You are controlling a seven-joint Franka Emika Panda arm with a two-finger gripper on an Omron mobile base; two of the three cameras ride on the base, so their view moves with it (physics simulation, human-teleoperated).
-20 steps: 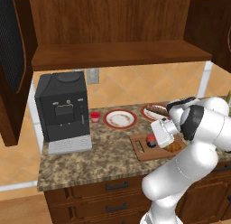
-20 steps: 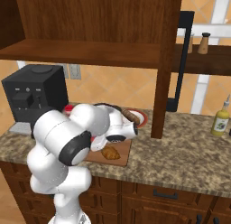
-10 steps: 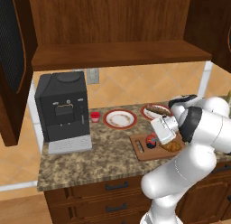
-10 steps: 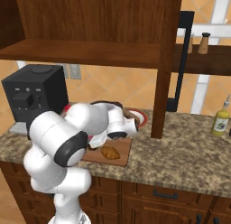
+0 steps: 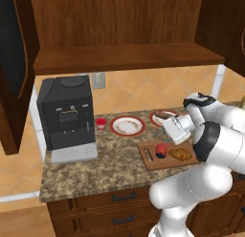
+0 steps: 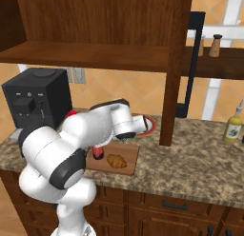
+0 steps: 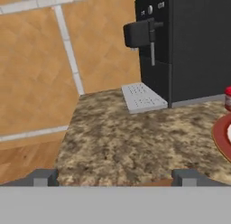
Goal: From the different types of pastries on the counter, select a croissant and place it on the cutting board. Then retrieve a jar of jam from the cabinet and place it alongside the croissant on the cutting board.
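Note:
The croissant [image 5: 180, 154] [image 6: 116, 161] lies on the cutting board [image 5: 152, 162] [image 6: 130, 166]. The jar of jam [image 5: 161, 150] [image 6: 98, 152] stands upright beside it, on the slot-handle side. My gripper [image 5: 166, 131] [image 7: 115, 177] hovers just above the jar and points level toward the coffee machine. It is open, its fingertips [image 7: 45, 177] wide apart with nothing between them. The longer, darker pastry [image 5: 165, 115] rests on a red-rimmed plate behind the board. The cabinet shelf [image 5: 124, 57] [image 6: 95, 54] is bare above the counter [image 5: 110, 159] [image 7: 135, 137].
A black coffee machine [image 5: 67, 114] [image 7: 185, 47] with a grey drip tray [image 7: 142, 97] stands at the counter's left end. A tiny red cup [image 5: 100, 123] and a second red-rimmed plate [image 5: 127, 125] sit between it and the board. A yellow bottle [image 6: 233, 128] stands far right. The cabinet door [image 5: 14, 64] hangs open at the left.
My hand has risen a little off the cutting board and away from the jar. The jar and croissant have stayed in place on the board.

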